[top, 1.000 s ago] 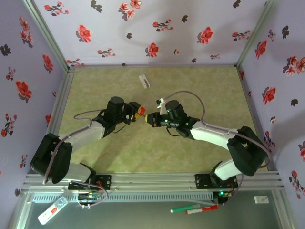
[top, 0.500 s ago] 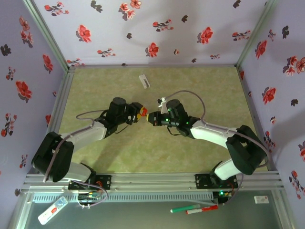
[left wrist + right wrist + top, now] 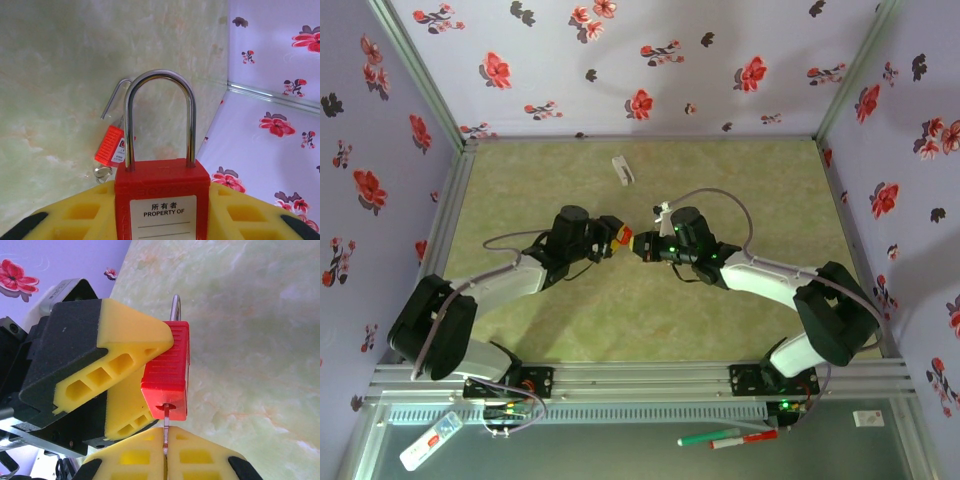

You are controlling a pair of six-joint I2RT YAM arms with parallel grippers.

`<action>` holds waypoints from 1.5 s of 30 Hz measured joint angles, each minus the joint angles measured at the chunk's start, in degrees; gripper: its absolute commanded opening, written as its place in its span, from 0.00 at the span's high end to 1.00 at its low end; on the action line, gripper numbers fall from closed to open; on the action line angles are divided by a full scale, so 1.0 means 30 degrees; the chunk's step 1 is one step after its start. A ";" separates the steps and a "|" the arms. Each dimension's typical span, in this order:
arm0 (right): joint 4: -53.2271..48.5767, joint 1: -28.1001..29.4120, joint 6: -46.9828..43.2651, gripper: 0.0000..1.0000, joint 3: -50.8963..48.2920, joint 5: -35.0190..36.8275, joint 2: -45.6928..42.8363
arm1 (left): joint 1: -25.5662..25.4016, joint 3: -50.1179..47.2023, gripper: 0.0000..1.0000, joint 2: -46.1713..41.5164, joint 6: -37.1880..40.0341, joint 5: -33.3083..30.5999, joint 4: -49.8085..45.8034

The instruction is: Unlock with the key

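Padlock (image 3: pixel 167 365), red, clamped by its body in left gripper (image 3: pixel 162 212), held off the table (image 3: pixel 770 190). Shackle (image 3: pixel 160 115) stands at the padlock's far end from the key; its 2 legs sit down in the padlock body, so I judge it locked. Right gripper (image 3: pixel 165 452) is pinched tight on key (image 3: pixel 165 429), blade edge-on, tip at the keyway (image 3: pixel 165 407) in the padlock's bottom face. How deep the blade sits in the padlock, cannot tell.

Risks from here, 3:
1. Blade short of full depth in the padlock: a turn then jams or bends it.
2. Key is thin and held by a flat pinch only: turning load could let it swivel in the right gripper, padlock unopened.
3. Turning load passes into the padlock body: if the left gripper's hold is light, the padlock rolls with the key instead of opening.

Wrist off-axis to the keyway would worsen all 3.
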 measured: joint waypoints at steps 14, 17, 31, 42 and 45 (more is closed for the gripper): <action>-0.4350 0.0947 -0.3249 1.00 0.2237 0.2965 0.0211 | -0.0350 0.2557 1.00 0.0954 0.1326 -0.0729 -0.3468; -0.4626 0.1049 -0.3388 1.00 0.2288 0.3359 0.0211 | -0.0481 0.2608 1.00 0.1173 0.1355 -0.0801 -0.3402; 0.3708 -0.2025 0.2288 1.00 -0.1821 -0.1909 0.0430 | -0.1508 0.1530 1.00 0.1843 0.0503 -0.1967 0.0612; 0.3060 -0.2069 0.1712 1.00 -0.1559 -0.2798 0.0845 | -0.1836 0.1596 1.00 0.1872 0.0685 -0.2499 -0.0313; -0.0634 -0.0940 -0.0707 1.00 0.0007 -0.0168 0.0379 | -0.2040 0.1967 1.00 0.1872 0.0852 -0.2492 -0.1013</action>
